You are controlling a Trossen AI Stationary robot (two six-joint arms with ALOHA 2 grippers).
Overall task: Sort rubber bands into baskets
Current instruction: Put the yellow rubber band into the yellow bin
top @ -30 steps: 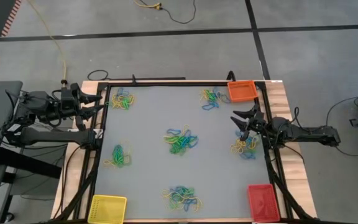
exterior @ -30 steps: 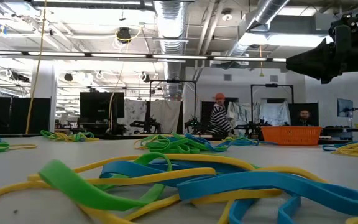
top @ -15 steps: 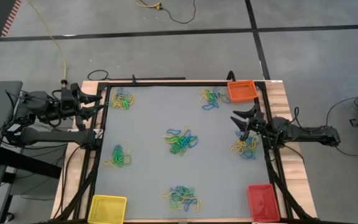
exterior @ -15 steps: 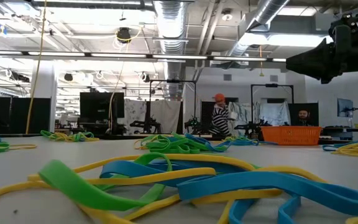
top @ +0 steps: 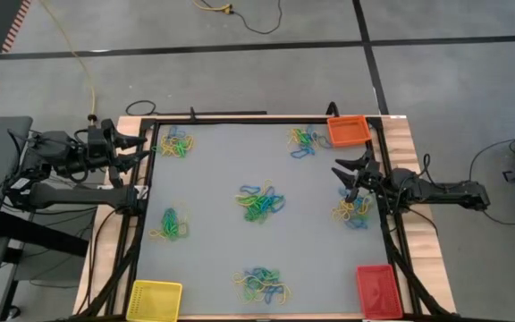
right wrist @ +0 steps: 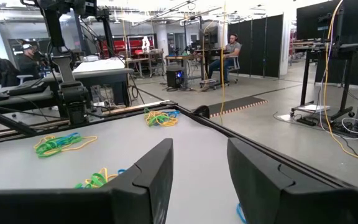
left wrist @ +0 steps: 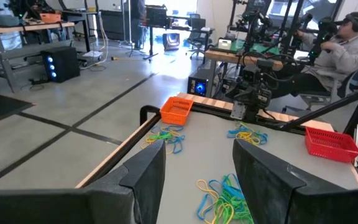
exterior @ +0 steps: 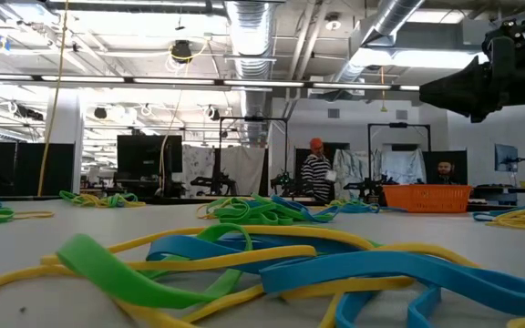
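Note:
Several small heaps of yellow, green and blue rubber bands lie on the grey mat: far left (top: 177, 143), far right (top: 304, 141), middle (top: 260, 202), left (top: 170, 225), right (top: 351, 211) and near edge (top: 262, 284). The orange basket (top: 348, 131) stands at the far right corner, the yellow basket (top: 155, 300) at the near left, and the red basket (top: 375, 291) at the near right. My left gripper (top: 137, 148) hovers open over the table's left edge, beside the far left heap. My right gripper (top: 342, 174) stands open above the mat, just beyond the right heap. Neither holds anything.
A black frame rail (top: 257, 119) runs round the mat, on a wooden border (top: 409, 152). In the low view the near heap (exterior: 272, 264) fills the foreground, with the orange basket (exterior: 427, 197) far behind. A yellow cable (top: 70, 54) lies on the floor beyond the table.
Both arms and all the bands have kept still. Only a person far behind the table has stepped a little to the left in the low view.

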